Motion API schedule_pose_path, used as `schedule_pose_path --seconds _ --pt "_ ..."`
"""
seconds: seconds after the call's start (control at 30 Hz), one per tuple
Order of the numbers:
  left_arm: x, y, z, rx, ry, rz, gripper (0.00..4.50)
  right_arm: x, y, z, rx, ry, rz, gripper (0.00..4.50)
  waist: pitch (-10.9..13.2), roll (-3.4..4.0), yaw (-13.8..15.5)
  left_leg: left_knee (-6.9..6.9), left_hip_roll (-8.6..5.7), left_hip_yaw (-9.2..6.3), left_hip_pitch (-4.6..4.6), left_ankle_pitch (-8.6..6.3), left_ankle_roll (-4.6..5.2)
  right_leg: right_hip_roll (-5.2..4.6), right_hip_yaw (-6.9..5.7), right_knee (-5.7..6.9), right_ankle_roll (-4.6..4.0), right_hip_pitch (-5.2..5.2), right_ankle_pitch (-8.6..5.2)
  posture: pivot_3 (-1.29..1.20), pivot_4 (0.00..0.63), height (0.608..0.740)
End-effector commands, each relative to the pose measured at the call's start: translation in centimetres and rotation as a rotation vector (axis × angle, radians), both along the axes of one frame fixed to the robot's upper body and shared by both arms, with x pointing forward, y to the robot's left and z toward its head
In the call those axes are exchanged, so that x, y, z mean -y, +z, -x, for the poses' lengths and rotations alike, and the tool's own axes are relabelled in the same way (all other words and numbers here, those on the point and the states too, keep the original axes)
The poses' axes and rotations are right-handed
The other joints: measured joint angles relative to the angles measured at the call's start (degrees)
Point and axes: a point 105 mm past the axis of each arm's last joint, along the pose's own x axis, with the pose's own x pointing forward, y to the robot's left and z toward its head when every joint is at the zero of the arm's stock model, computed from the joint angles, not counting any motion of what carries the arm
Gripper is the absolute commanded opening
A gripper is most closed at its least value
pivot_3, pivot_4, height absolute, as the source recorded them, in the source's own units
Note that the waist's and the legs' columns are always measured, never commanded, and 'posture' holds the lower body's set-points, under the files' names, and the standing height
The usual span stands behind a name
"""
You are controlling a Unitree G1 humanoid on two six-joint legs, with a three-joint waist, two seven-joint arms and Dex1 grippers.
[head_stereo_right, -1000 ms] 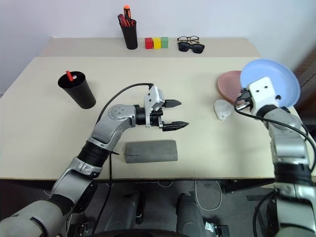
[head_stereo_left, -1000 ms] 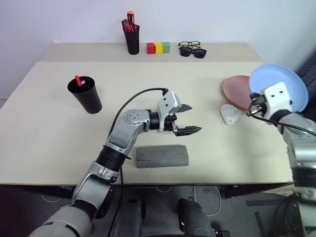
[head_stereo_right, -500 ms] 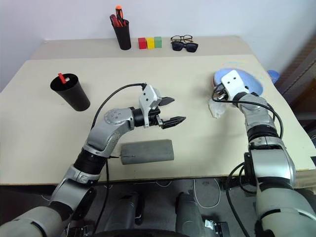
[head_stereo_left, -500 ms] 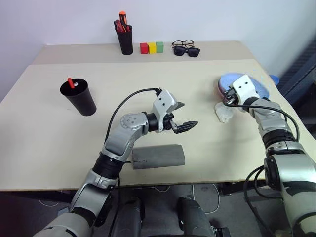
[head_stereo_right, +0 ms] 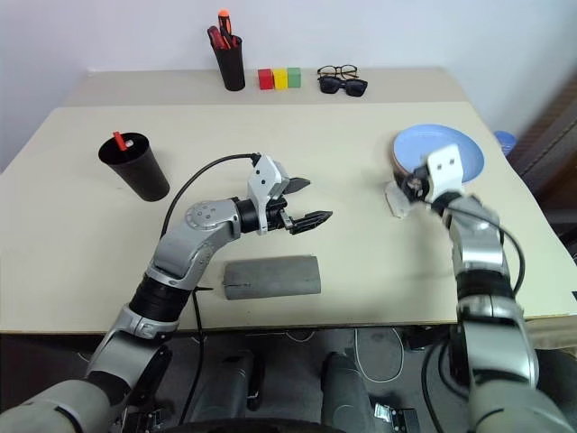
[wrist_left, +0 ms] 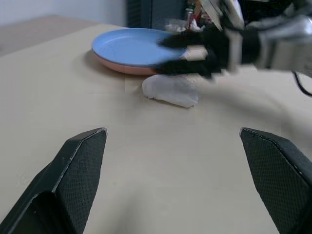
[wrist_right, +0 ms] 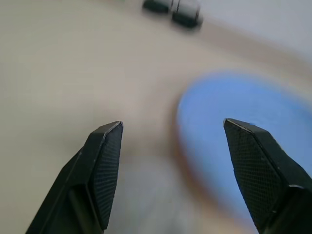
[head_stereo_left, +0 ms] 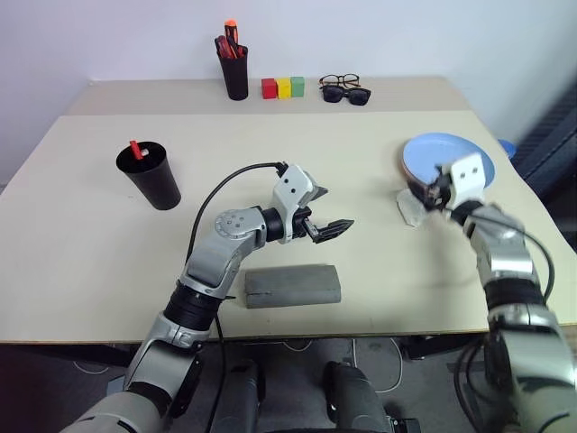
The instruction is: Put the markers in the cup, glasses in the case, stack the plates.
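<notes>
The light blue plate (head_stereo_left: 448, 158) lies flat on the salmon pink plate (wrist_left: 127, 69) at the table's right side. My right gripper (head_stereo_left: 431, 188) is open at their near left edge, with nothing between its fingers. At mid-table my left gripper (head_stereo_left: 332, 209) hangs open and empty, just beyond the shut grey case (head_stereo_left: 293, 285). The black cup (head_stereo_left: 151, 174) stands at the left, a red-capped marker (head_stereo_left: 136, 147) sticking out of it. The wire-framed glasses (head_stereo_left: 341, 81) lie at the back of the table.
A crumpled white scrap (head_stereo_left: 410, 207) lies just under my right gripper. Along the back stand a black pen pot (head_stereo_left: 235, 72) with red and orange pens, three coloured blocks (head_stereo_left: 283, 87) and black sunglasses (head_stereo_left: 347, 93).
My right gripper brought the blue plate down from the air onto the pink plate, let go and opened. The left arm has kept its place. The camera shifted slightly.
</notes>
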Motion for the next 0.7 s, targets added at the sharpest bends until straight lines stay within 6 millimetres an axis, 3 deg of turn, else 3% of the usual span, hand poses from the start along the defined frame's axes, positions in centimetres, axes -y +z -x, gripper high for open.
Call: schedule_pose_path --seconds 0.03,0.13,0.3,0.53,0.7 --pt "0.3 2.0 -0.2 0.064 -0.012 0.039 4.5 -0.6 2.3 0.7 0.069 -0.017 -0.047 3.33 -0.01 0.02 -0.3 0.0 0.01 0.0 0.02 0.0 0.0 0.0 0.01 0.03 -0.03 0.0 -0.02 0.0 0.15 0.74" --pt "0.2 1.9 -0.1 0.063 -0.016 0.042 4.5 -1.1 -0.4 1.2 0.004 -0.032 -0.083 3.33 -0.02 0.04 -0.29 0.0 0.02 0.0 0.07 0.0 0.0 0.01 0.0 0.08 -0.15 -0.01 -0.08 0.0 0.15 0.74" --pt "-0.2 1.5 -0.1 0.06 -0.019 0.027 4.5 -1.2 -1.9 0.8 -0.032 -0.06 -0.122 3.33 -0.03 0.03 0.14 0.0 0.02 0.01 0.05 0.0 0.0 0.01 0.01 0.04 -0.12 0.0 -0.07 0.0 0.15 0.74" --pt "-0.6 1.5 -0.2 0.062 -0.006 0.022 4.5 -1.6 -1.9 0.4 -0.032 -0.049 -0.109 0.05 -0.03 0.03 0.17 0.02 0.02 0.0 0.05 0.0 0.0 0.01 0.0 0.02 -0.13 0.03 -0.07 0.0 0.15 0.74" --pt "-0.5 1.2 0.1 0.053 -0.003 0.027 4.5 -1.3 1.8 0.4 0.088 -0.048 -0.101 0.05 -0.03 0.03 0.09 0.01 0.02 0.0 0.05 0.0 0.0 0.01 0.01 0.03 -0.06 0.03 -0.03 0.0 0.15 0.74"
